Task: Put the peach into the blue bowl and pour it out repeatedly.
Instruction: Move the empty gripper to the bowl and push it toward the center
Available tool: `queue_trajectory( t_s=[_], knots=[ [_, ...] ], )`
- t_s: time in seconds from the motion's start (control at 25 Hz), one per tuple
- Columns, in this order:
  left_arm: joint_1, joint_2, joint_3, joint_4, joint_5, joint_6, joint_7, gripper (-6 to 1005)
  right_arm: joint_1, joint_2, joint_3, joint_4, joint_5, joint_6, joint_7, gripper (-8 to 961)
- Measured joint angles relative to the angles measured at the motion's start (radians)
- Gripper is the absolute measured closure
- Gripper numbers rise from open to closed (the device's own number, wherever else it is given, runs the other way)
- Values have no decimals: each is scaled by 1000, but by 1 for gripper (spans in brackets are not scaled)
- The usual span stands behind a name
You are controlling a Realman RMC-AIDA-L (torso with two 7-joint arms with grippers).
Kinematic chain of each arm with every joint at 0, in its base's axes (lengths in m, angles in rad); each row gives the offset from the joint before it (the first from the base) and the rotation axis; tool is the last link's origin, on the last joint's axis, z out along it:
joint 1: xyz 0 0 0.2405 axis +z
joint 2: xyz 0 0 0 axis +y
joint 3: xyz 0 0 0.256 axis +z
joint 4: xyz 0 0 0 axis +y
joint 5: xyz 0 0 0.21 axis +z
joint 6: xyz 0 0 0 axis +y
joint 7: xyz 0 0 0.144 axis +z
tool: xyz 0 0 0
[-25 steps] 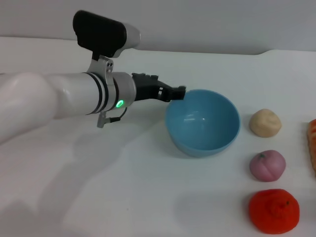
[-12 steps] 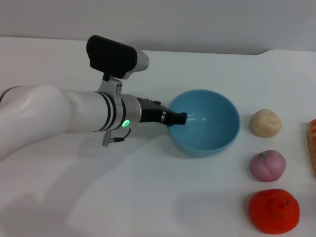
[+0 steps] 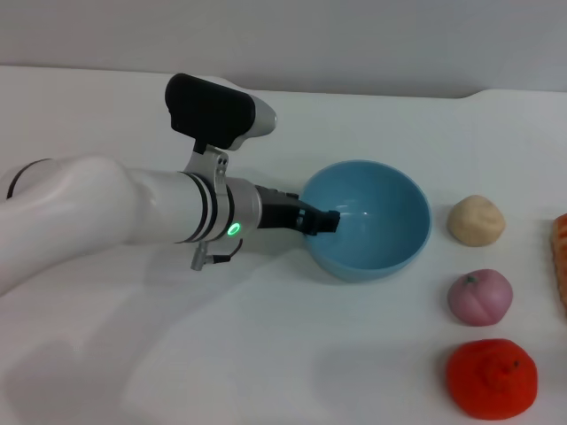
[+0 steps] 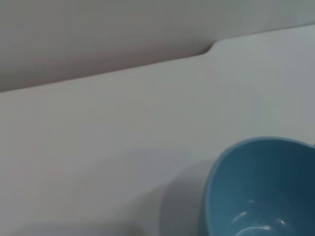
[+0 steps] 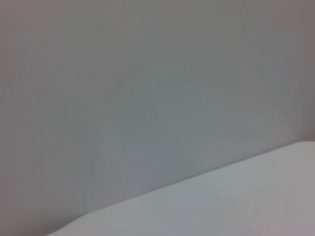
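Blue bowl (image 3: 364,219) rim now reached, not clamped, by the lowered left end effector (image 3: 321,221).

White surface (image 3: 266,372) carries everything; far edge meets grey wall (image 3: 354,35), with small step in edge at far right. Pale beige lumpy ball (image 3: 477,220) sits at right, roughly mid-depth. Orange-red fruit (image 3: 492,378) sits at near right, larger than ball, dimpled skin, well apart from ball. Orange ribbed object (image 3: 561,257) at extreme right edge, mostly cut off, kind unclear. Ball and orange-red fruit roughly in line, far to near.
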Motion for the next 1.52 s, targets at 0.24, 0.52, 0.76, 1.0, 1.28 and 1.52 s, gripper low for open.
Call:
queue_trajectory(
  t_s=[0.24,0.52,0.76,1.0,1.28,1.52],
  knots=[
    [-2,-1,11,-4,-2,12,0,308,-2,1,-1,0,-2,0,0,288],
    [-1,-1,14,-10,-17,6,-1,560,-3,1,-7,2,-4,1,0,288],
    [-16,1,10,-9,-19,12,-1,742,-10,1,-2,4,-2,1,1,289],
    [-59,9,-97,2,13,78,3,987,-2,-4,-15,2,-19,1,57,289],
    [-150,9,-277,30,254,221,-24,1001,35,-13,-18,-190,-258,15,404,290],
    [-254,6,-374,35,469,404,-128,1001,78,-8,-101,-565,-584,-57,920,290]
  ],
)
